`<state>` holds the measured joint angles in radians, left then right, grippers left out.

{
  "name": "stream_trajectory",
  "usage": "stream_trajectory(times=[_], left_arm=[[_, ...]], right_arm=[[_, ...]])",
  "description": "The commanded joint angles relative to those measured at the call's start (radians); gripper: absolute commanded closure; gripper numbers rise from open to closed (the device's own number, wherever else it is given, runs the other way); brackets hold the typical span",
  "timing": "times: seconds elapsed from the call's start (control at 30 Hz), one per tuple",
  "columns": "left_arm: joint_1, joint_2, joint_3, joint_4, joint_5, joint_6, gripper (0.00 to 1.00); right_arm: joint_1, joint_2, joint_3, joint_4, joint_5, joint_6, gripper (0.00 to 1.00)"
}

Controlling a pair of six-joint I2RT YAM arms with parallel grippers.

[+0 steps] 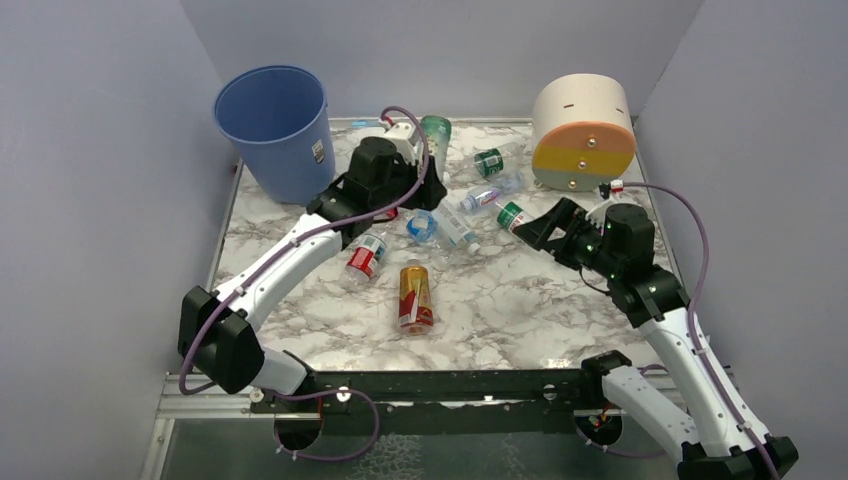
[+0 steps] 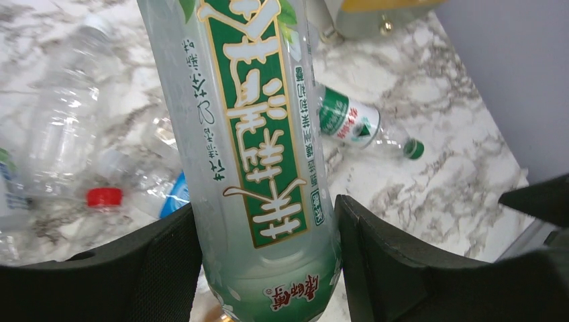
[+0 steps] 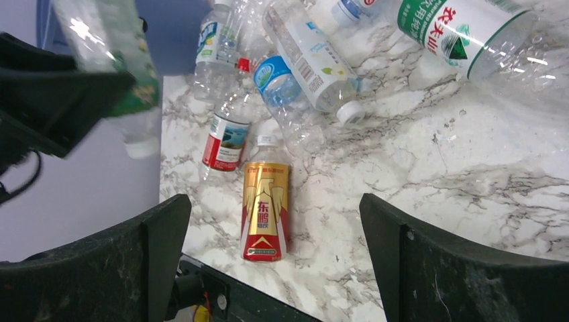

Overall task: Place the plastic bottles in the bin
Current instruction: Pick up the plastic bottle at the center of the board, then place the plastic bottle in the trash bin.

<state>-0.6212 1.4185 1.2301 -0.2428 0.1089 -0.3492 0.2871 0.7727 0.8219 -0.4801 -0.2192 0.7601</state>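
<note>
My left pincer (image 2: 268,251) pinches a green-labelled bottle (image 2: 255,134) across its body, held at upper centre of the overhead view, just right of the blue bin (image 1: 275,130), which stands in the upper left corner. My right pincer (image 3: 274,208) hangs spread wide and empty over the marble bench (image 1: 520,310) at right. An amber bottle (image 1: 414,295) lies alone at centre, a red-labelled bottle (image 1: 366,257) near it on the left. More clear bottles (image 1: 470,200) lie scattered toward the cream, orange and yellow drum (image 1: 583,135) at upper right.
</note>
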Motion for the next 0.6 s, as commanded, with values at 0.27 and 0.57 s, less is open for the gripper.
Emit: stream_trajectory(times=[0.27,0.57], left_arm=[[0.243,-0.008,0.215,-0.005,0.072,-0.038,0.31],[0.452,0.076,0.416,0.005,0.155,-0.129,0.32]], right_arm=[[0.003,-0.041,-0.077,-0.002,-0.072,-0.021,0.0],[0.003,-0.071,-0.135,0.015,-0.089,-0.001,0.0]])
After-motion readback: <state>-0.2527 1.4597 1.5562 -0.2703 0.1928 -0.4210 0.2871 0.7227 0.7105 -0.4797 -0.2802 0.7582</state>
